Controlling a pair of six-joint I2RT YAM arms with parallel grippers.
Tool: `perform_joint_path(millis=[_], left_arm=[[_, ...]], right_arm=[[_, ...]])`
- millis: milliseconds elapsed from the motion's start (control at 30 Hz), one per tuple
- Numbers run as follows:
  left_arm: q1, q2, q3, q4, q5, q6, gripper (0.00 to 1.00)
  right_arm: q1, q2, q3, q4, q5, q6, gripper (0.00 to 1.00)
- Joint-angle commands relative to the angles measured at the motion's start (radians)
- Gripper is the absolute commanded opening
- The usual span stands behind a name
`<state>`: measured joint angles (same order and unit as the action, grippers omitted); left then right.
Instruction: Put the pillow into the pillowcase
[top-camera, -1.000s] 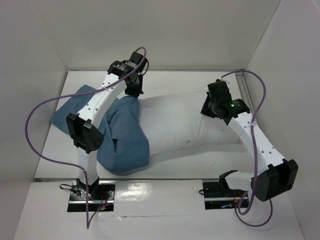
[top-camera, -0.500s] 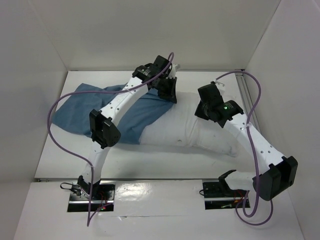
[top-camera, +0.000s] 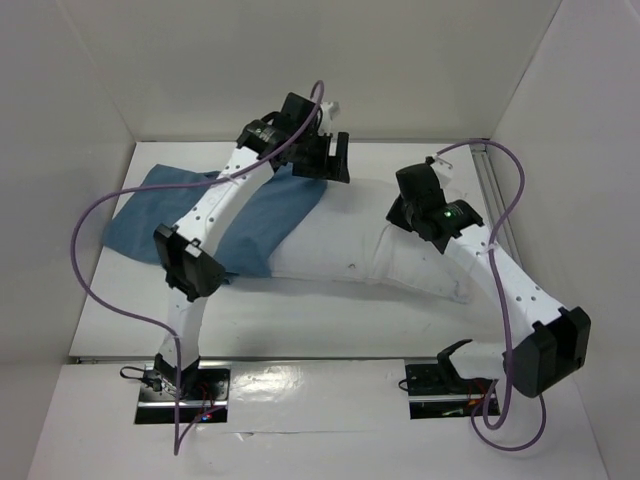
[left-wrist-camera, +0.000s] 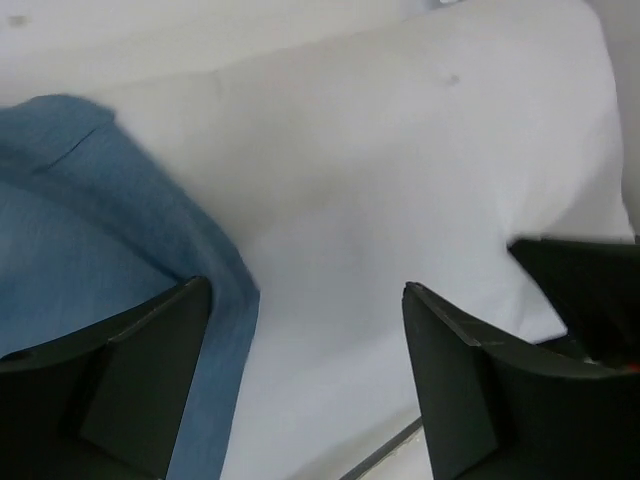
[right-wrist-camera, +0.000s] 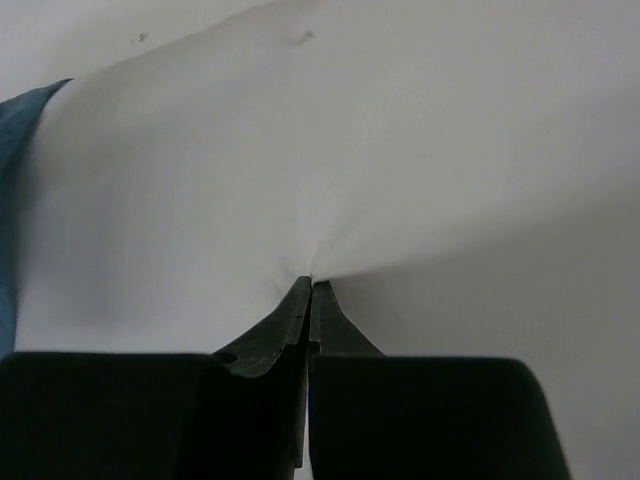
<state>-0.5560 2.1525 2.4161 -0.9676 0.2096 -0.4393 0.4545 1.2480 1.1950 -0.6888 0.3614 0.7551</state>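
Across the desk (top-camera: 330, 325): the pillow (top-camera: 350, 250) lies lengthwise, its left end covered by the pillowcase (top-camera: 250, 220) and its right part bare.
Pillowcase edge: it drapes over the pillow's middle, and the rest of the cloth trails flat to the left.
Left end effector (left-wrist-camera: 305, 350): jaws are apart above that edge, gripping nothing.
Right end effector (right-wrist-camera: 308, 288): pinched together on a pucker of pillow fabric toward the bare end.
Done: the opening appears started over the pillow.
Remaining: probably drawing the pillowcase over the bare right part and seating the corners.
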Motion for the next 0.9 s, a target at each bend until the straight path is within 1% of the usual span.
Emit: perform_joint_path(millis=[0,33,67,100,133,167,200,233,267,333,367,433,533,667,700,767,867], left_arm=[[-0.005,-0.276,-0.094,-0.008,-0.221,0.051,0.9],[-0.005,-0.319,-0.141,-0.017,-0.264,0.034,0.87],[-0.005,-0.36,-0.193,-0.017,-0.298,0.021,0.82],[-0.005,-0.402,-0.248,-0.017,-0.364,0.001,0.82],[-0.005,-0.489,-0.378,-0.017,-0.387,-0.042,0.82],[-0.015,-0.532,-0.449,-0.017,-0.412,-0.068,0.8],[-0.045,-0.575,-0.519,-0.017,-0.483,-0.1,0.8],[-0.065,-0.615,-0.657,-0.017,-0.51,-0.13,0.8],[-0.083,-0.693,-0.722,-0.017,-0.532,-0.203,0.8],[-0.139,-0.762,-0.845,0.015,-0.57,-0.272,0.8],[-0.154,-0.808,-0.941,0.027,-0.57,-0.332,0.8],[-0.189,-0.821,-1.027,0.027,-0.57,-0.401,0.79],[-0.235,-0.832,-1.097,0.027,-0.599,-0.466,0.76],[-0.236,-0.804,-1.135,0.015,-0.68,-0.515,0.72],[-0.236,-0.793,-1.135,0.0,-0.697,-0.53,0.69],[-0.226,-0.772,-1.135,0.0,-0.707,-0.53,0.68],[-0.194,-0.718,-1.135,0.0,-0.697,-0.519,0.6]], right_arm=[[-0.023,0.054,0.003,0.167,-0.051,-0.01,0.0],[-0.033,0.067,0.017,0.167,-0.064,-0.02,0.0],[-0.033,0.082,0.029,0.176,-0.064,-0.031,0.0],[-0.033,0.082,0.029,0.176,-0.064,-0.031,0.0],[-0.042,0.082,0.038,0.176,-0.073,-0.031,0.0],[-0.042,0.091,0.038,0.176,-0.073,-0.04,0.0],[-0.042,0.091,0.038,0.176,-0.073,-0.04,0.0],[-0.051,0.091,0.047,0.176,-0.084,-0.04,0.0],[-0.051,0.091,0.048,0.176,-0.084,-0.04,0.0],[-0.06,0.091,0.048,0.176,-0.095,-0.049,0.0],[-0.06,0.091,0.048,0.176,-0.107,-0.049,0.0],[-0.06,0.1,0.048,0.176,-0.107,-0.059,0.0],[-0.069,0.1,0.048,0.176,-0.116,-0.059,0.0],[-0.069,0.1,0.057,0.176,-0.116,-0.059,0.0],[-0.069,0.1,0.066,0.167,-0.116,-0.068,0.0],[-0.069,0.1,0.066,0.167,-0.116,-0.068,0.0],[-0.069,0.091,0.066,0.167,-0.116,-0.068,0.0]])
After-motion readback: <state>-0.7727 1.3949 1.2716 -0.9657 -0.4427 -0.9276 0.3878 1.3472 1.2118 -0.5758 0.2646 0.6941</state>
